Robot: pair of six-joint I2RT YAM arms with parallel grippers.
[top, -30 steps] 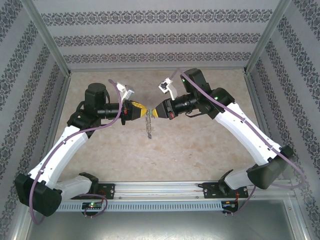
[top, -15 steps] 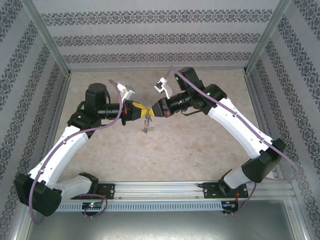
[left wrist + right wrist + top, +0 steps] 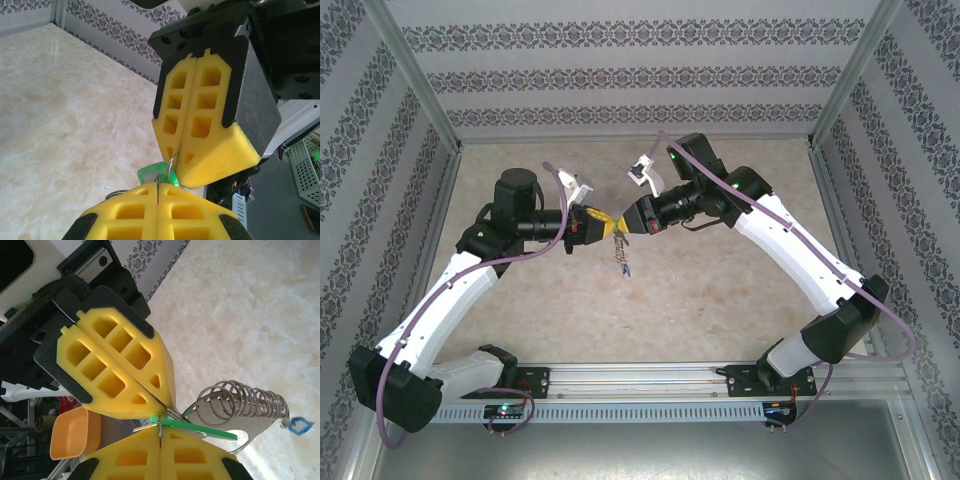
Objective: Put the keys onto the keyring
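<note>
Above the table's middle my two grippers meet tip to tip. My left gripper [image 3: 605, 226] [image 3: 157, 192] is shut on the keyring [image 3: 620, 256], a grey metal loop [image 3: 235, 412] carrying a row of small rings and a blue tag [image 3: 299, 426] that dangles below. My right gripper [image 3: 624, 229] [image 3: 160, 432] is shut on the thin wire ring of the keys, whose green tag [image 3: 154, 174] [image 3: 200, 428] sticks out between the two pairs of yellow pads. The key's blade is hidden behind the pads.
Patterned walls and aluminium posts [image 3: 415, 75] close in the beige table [image 3: 720, 290] on three sides. A metal rail [image 3: 640, 375] runs along the near edge between the arm bases. An orange bin [image 3: 75, 432] sits off the table.
My right gripper has shifted slightly left, closer to my left gripper. My left gripper's tip then shifted slightly right, and the dangling keyring swung with it.
</note>
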